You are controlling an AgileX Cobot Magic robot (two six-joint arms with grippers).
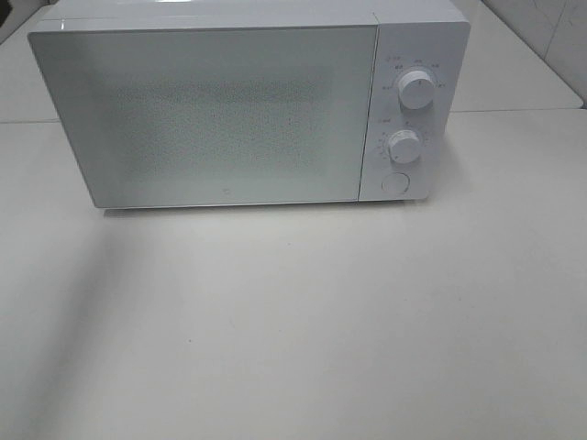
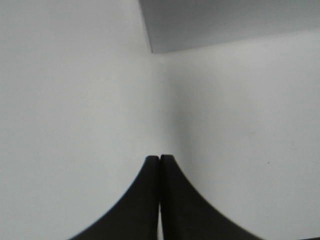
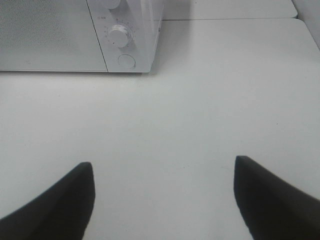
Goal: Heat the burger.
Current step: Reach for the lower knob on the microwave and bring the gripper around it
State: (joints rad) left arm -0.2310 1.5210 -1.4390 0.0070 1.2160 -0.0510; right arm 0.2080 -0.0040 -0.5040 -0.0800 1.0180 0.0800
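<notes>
The burger is out of view in all three views. A white microwave (image 1: 248,105) stands at the back of the white table (image 1: 293,330) with its door closed. Only a small bit of my left arm shows in the exterior high view. In the left wrist view my left gripper (image 2: 159,159) is shut, its two dark fingers pressed together over bare tabletop with nothing between them. My right gripper (image 3: 162,167) is open wide in the right wrist view, its fingers far apart above the table, well in front of the microwave's (image 3: 80,35) control-panel side.
Two round dials (image 1: 415,90) (image 1: 403,144) and a round button (image 1: 396,183) sit on the microwave's right panel. A grey corner of the microwave (image 2: 225,22) shows in the left wrist view. A seam between table sections (image 1: 514,111) runs behind, right of the microwave.
</notes>
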